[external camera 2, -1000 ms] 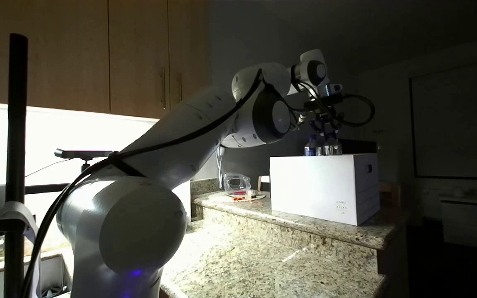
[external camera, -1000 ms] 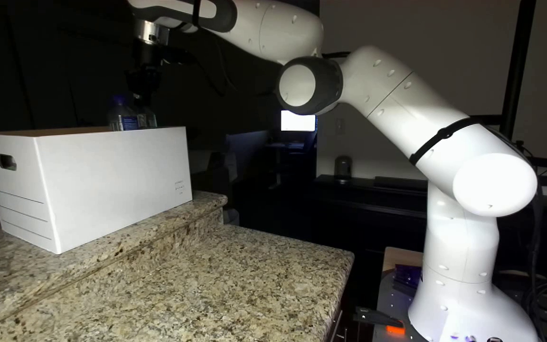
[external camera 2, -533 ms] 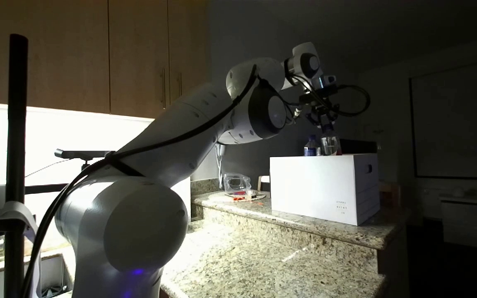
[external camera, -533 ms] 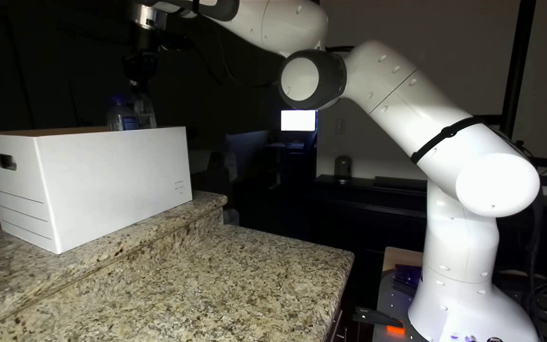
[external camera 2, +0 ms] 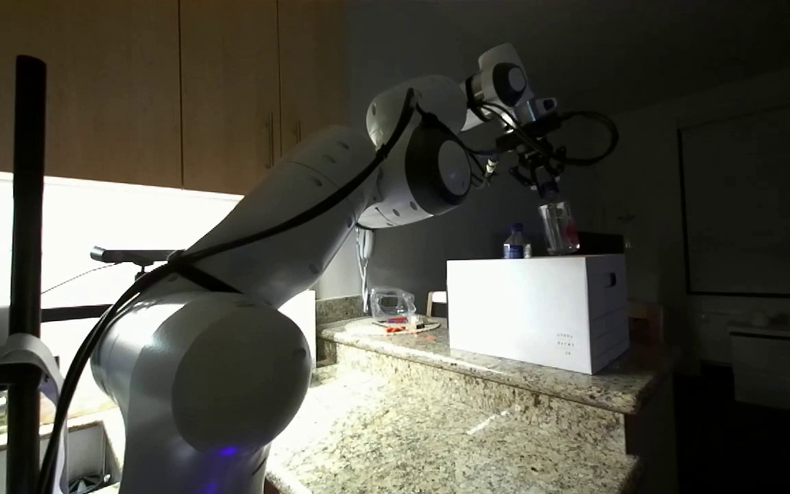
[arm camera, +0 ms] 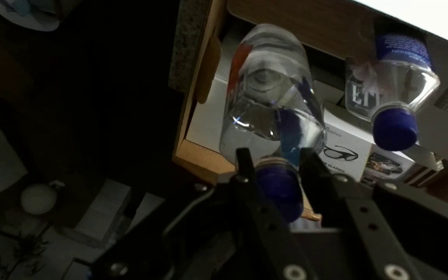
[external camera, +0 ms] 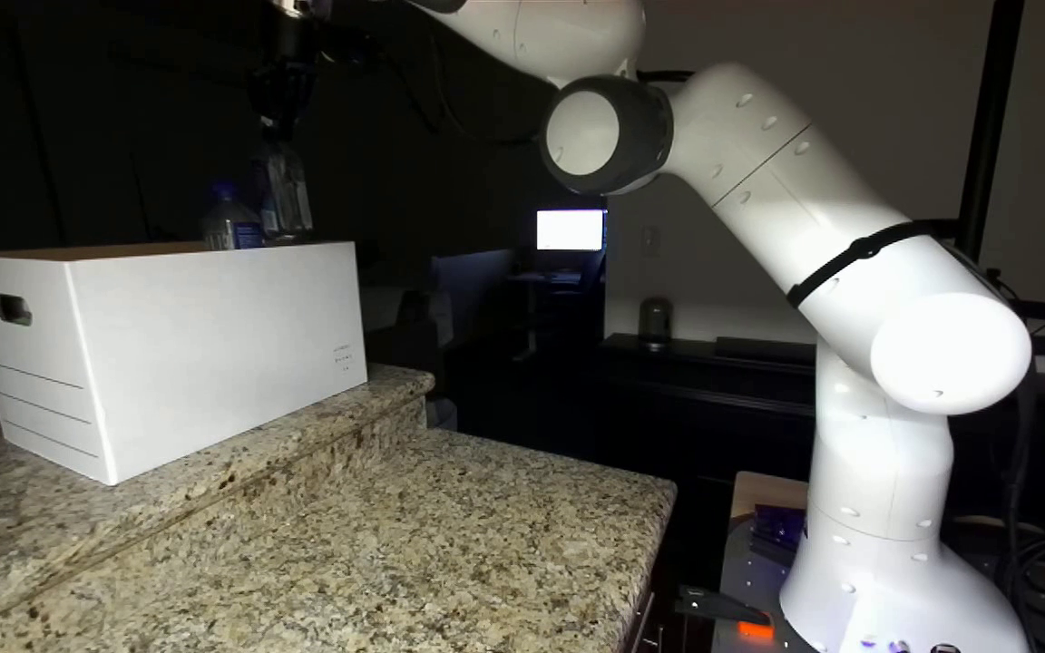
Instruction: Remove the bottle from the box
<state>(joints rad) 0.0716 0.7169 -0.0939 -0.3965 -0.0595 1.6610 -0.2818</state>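
The arm point(external camera: 752, 172) reaches out, raised and bent at the elbow point(external camera: 584, 132), its wrist point(external camera 2: 508, 83) high. The end effector point(arm camera: 275, 157) points downward, slightly tilted, its two dark fingers point(arm camera: 244, 166) pinching inward from opposite sides.

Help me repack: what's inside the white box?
Visible: a blue-capped bottle and cartons, one picturing glasses. The held bottle blocks some of the wrist view; anything under the cartons is hidden.

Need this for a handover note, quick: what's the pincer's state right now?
Pincer: closed, holding a clear bottle by its capped end.
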